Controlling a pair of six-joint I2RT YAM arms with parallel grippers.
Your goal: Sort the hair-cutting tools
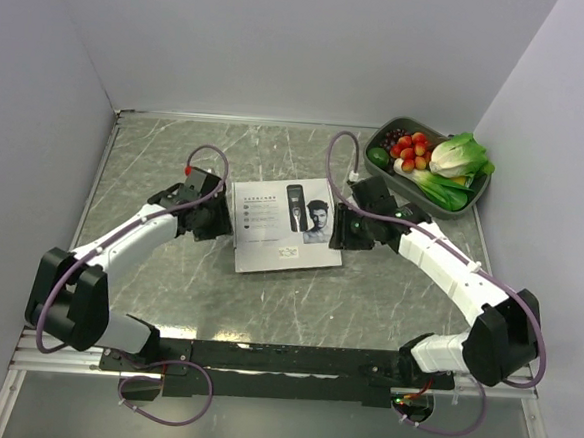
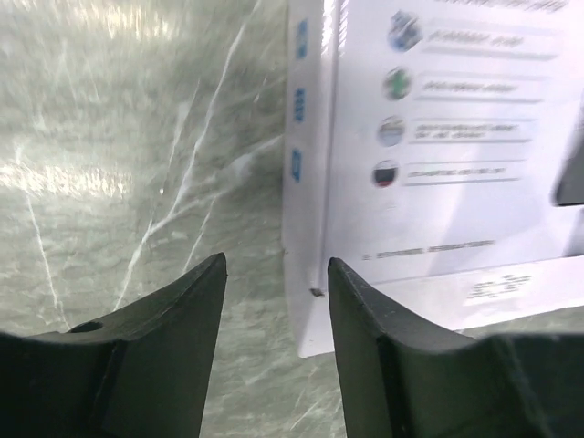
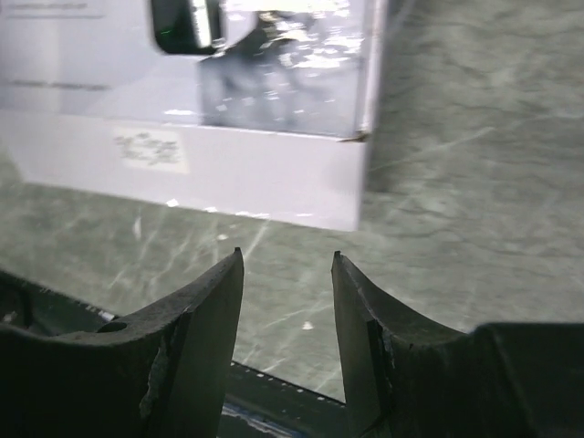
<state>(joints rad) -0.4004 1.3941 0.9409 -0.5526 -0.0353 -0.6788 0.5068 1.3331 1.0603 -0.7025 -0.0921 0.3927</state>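
A closed white cardboard box (image 1: 284, 227), printed with a clipper and a man's face, lies flat mid-table. It also shows in the left wrist view (image 2: 429, 173) and the right wrist view (image 3: 192, 119). The clipper, the attachment and the bits are out of view. My left gripper (image 1: 222, 219) is open and empty at the box's left edge; in its wrist view (image 2: 276, 263) the near left corner lies just ahead of the fingertips. My right gripper (image 1: 339, 227) is open and empty at the box's right edge; in its wrist view (image 3: 286, 254) the corner lies a little ahead.
A grey bin (image 1: 479, 197) of toy vegetables and fruit stands at the back right corner. Grey walls close the table on three sides. The black mounting rail (image 1: 292, 359) runs along the near edge.
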